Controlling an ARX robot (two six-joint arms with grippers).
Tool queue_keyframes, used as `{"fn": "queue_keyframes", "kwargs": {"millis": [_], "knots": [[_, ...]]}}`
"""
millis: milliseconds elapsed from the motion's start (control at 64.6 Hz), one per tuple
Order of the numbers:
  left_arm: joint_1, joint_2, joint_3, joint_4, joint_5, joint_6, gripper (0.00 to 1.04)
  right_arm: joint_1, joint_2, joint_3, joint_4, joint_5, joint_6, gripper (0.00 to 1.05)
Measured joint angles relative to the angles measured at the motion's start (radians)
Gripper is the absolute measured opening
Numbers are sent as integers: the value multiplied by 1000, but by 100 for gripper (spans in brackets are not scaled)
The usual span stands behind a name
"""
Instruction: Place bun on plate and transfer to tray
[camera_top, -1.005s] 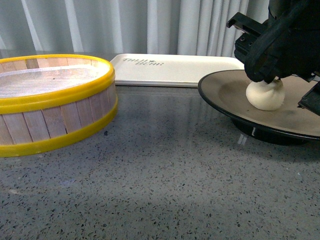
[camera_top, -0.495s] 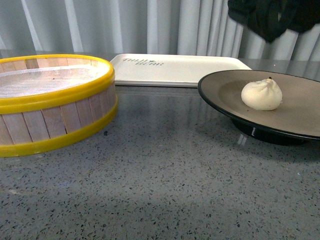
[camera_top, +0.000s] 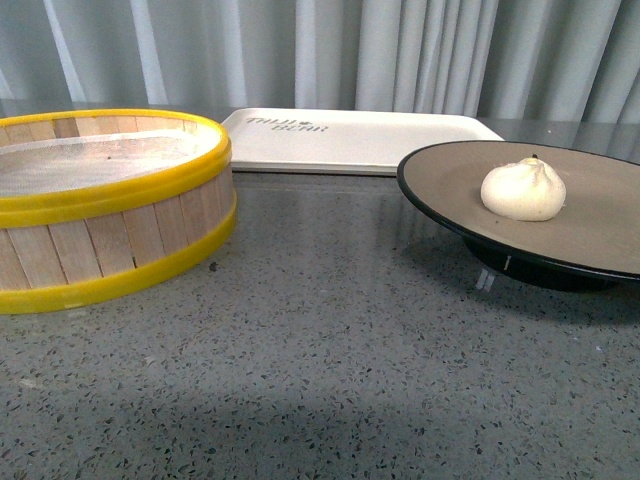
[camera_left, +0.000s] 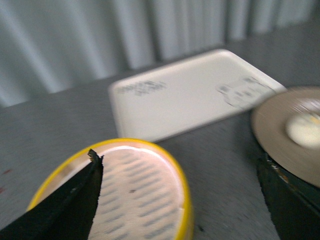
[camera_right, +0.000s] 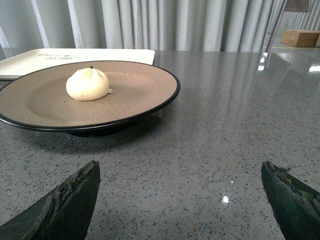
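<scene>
The cream-white bun (camera_top: 523, 190) sits on the tan plate (camera_top: 450, 180) with a black rim, at the right of the table. The off-white tray (camera_top: 350, 138) lies behind, at the back middle. Neither gripper shows in the front view. My right gripper (camera_right: 180, 200) is open and empty, low over the table, apart from the plate (camera_right: 140, 90) with the bun (camera_right: 88, 84) on it. My left gripper (camera_left: 182, 200) is open and empty above the steamer basket (camera_left: 175, 170); this blurred view also shows the tray (camera_left: 185, 95), the plate (camera_left: 270, 130) and the bun (camera_left: 303, 129).
A round wooden steamer basket (camera_top: 110, 255) with yellow rims stands at the left of the grey speckled table. Grey curtains hang behind the table. A cardboard box (camera_right: 300, 37) shows far off in the right wrist view.
My right gripper let go of the bun on the plate, rose, and left the front view. The bun stays on the plate.
</scene>
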Motion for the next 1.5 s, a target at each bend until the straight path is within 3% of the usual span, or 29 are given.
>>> {"fn": "queue_keyframes", "kwargs": {"millis": [15, 46, 124, 186, 340, 433, 557, 1500], "knots": [[25, -46, -61, 68, -56, -35, 84, 0, 0, 0, 0, 0, 0, 96], [73, -112, -146, 135, -60, -66, 76, 0, 0, 0, 0, 0, 0, 96], [198, -246, -310, 193, 31, -109, 62, 0, 0, 0, 0, 0, 0, 96], [309, -347, -468, 229, 85, -132, 44, 0, 0, 0, 0, -1, 0, 96], [362, -440, -641, 280, 160, -140, 5, 0, 0, 0, 0, 2, 0, 96], [433, -487, -692, 290, 241, -147, 4, 0, 0, 0, 0, 0, 0, 96], [469, -533, -743, 295, 253, -148, 4, 0, 0, 0, 0, 1, 0, 96], [471, -820, -909, 208, 260, -150, 4, 0, 0, 0, 0, 0, 0, 96]]}}
